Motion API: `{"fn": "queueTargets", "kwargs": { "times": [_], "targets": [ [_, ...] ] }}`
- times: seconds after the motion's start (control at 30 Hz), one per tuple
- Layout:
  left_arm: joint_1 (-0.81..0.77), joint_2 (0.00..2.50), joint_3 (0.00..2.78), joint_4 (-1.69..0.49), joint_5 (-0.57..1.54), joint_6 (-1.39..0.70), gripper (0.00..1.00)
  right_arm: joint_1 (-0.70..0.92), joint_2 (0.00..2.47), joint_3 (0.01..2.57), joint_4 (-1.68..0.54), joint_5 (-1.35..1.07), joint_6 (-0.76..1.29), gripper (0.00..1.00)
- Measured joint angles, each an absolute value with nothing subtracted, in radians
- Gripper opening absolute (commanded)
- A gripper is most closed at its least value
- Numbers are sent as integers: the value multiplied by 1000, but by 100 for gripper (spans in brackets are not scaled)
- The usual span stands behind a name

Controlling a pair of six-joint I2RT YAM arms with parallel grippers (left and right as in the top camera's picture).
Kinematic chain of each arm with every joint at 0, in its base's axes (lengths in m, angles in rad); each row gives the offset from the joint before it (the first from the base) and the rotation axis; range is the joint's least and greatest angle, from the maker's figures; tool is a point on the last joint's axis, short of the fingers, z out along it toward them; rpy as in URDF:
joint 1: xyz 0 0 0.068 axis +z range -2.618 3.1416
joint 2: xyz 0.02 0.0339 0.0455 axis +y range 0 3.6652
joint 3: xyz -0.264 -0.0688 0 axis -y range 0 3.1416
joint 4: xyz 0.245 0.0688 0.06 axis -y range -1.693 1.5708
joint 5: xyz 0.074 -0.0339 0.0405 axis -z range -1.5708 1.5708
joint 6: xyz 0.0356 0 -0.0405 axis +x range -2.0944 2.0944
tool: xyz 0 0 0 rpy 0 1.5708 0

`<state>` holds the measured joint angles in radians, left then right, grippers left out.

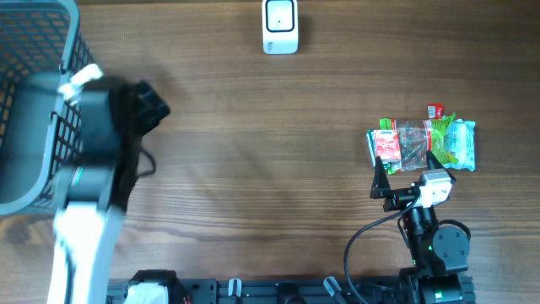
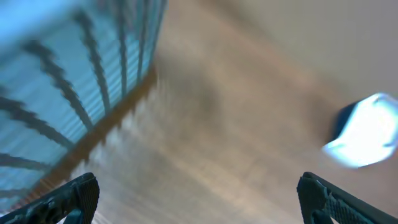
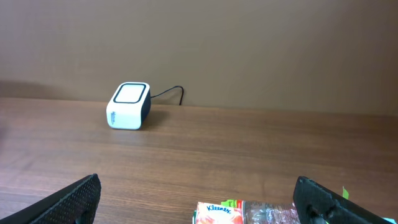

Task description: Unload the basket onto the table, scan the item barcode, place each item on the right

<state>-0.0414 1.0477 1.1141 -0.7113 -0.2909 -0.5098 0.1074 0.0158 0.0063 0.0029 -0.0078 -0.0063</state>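
Tissue pack [image 1: 422, 143] at spread right tool [image 1: 407, 162]

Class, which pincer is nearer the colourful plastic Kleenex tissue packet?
Right. The right pincer hangs open at the near edge of the colourful tissue packet; the left pincer is far off, beside the grey mesh basket.

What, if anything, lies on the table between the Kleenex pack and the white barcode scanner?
Nothing: the stretch from Kleenex pack to barcode scanner is bare wooden table, clearest in the overhead view.
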Motion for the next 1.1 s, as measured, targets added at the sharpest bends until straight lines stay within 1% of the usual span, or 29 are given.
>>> {"fn": "queueTargets", "kwargs": {
  "times": [0.17, 0.4, 0.5, 0.67, 0.83, 0.93, 1.03, 1.1],
  "targets": [
    [-41, 669, 1121, -711, -292, -510, 100, 107, 16, 6, 2, -8, -6, 100],
    [-39, 390, 1059, -714, -291, -510, 100, 107, 16, 6, 2, -8, -6, 100],
    [-39, 249, 942, -718, -291, -510, 100, 107, 16, 6, 2, -8, -6, 100],
    [-39, 111, 795, -729, -291, -510, 100, 107, 16, 6, 2, -11, -6, 100],
    [-39, 39, 654, -716, -329, -510, 100, 107, 16, 6, 2, -11, -6, 100],
    [-39, 32, 593, -617, -354, -509, 100, 107, 16, 6, 2, -11, -6, 100],
    [-39, 30, 523, -443, -365, -509, 100, 107, 16, 6, 1, -11, -6, 100],
    [-39, 28, 448, -279, -370, -510, 100, 107, 16, 6, 0, -11, -6, 100]
  ]
}}
